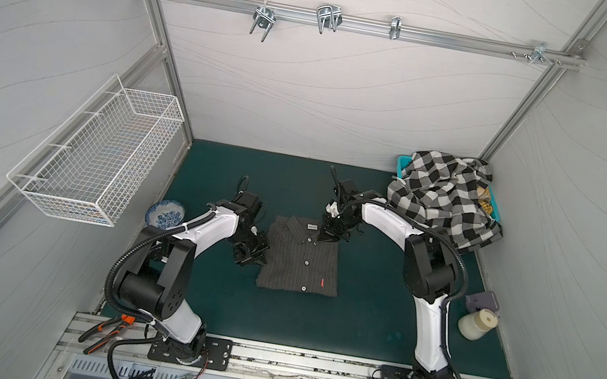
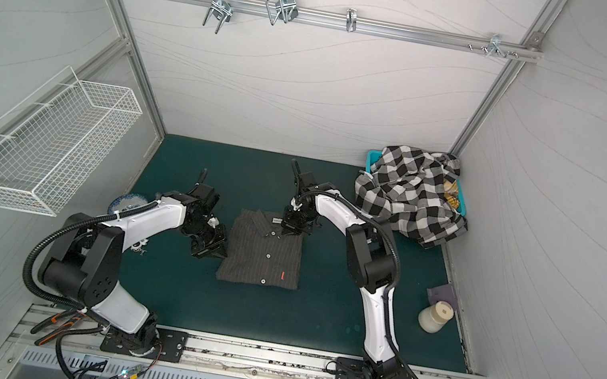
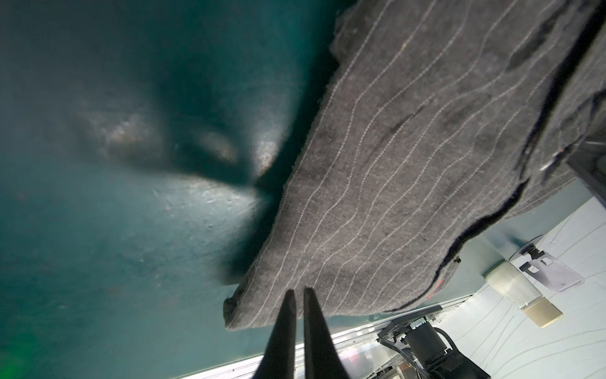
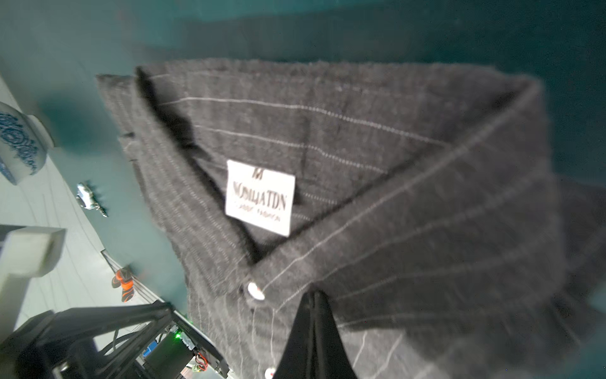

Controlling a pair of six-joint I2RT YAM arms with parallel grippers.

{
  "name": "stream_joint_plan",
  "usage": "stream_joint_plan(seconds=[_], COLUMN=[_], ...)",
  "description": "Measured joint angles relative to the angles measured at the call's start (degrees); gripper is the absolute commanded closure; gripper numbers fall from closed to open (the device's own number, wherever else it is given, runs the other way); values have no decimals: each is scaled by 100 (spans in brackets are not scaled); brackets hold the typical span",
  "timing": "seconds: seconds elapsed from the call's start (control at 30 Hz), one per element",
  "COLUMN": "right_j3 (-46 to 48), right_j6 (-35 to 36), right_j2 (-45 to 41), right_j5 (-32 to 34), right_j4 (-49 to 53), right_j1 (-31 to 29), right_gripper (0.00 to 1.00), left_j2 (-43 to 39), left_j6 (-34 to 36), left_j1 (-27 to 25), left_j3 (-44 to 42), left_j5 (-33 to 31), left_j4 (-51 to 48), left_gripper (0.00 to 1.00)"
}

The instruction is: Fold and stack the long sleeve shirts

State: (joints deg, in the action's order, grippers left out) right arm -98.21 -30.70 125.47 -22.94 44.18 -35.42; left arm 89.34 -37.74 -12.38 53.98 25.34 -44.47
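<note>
I see the teal plastic basket (image 1: 403, 161) in the far right corner, with the black-and-white checked cloth shirt (image 1: 443, 198) heaped over it. The folded charcoal pinstriped shirt (image 1: 301, 266) lies on the dark green mat (image 1: 356, 313). Both arms bend down to it. The left gripper (image 3: 296, 292) is slightly open at its side edge and the right gripper (image 4: 314, 293) is closed at the collar. I cannot tell whether either pinches cloth.

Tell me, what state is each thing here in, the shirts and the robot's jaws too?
Pinstriped shirt: folded, buttoned, flat on the mat.
Checked shirt: unfolded, heaped over the teal basket.
Left arm: jaws slightly open at the pinstriped shirt's side edge.
Right arm: jaws shut by its collar.
Patterned bowl: upright.
</note>
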Motion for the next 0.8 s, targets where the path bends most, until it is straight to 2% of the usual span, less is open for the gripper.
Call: stream_joint_plan(seconds=[0.13, 0.23, 0.33, 0.43, 0.5, 0.63, 0.8], right_j3=[46, 42, 35, 94, 262, 981, 2079], right_j6=[4, 13, 48, 90, 122, 116, -7], right_j2=[133, 131, 94, -138, -463, -1526, -2546], right_j5=[-9, -7, -4, 7, 20, 26, 96], right_j4=[-76, -70, -46, 35, 83, 92, -9], right_j1=[-4, 2, 9, 9, 2, -74, -533], right_gripper=[92, 86, 74, 67, 67, 73, 81], left_j2=[0, 0, 0, 0, 0, 0, 0], left_j6=[2, 4, 42, 68, 87, 142, 188], left_j1=[0, 0, 0, 4, 57, 286, 511], left_j3=[0, 15, 105, 269, 354, 385, 387], left_j5=[0, -2, -9, -48, -59, 13, 127], left_j4=[0, -13, -31, -83, -107, -111, -61], left_gripper=[89, 84, 72, 57, 49, 31, 28])
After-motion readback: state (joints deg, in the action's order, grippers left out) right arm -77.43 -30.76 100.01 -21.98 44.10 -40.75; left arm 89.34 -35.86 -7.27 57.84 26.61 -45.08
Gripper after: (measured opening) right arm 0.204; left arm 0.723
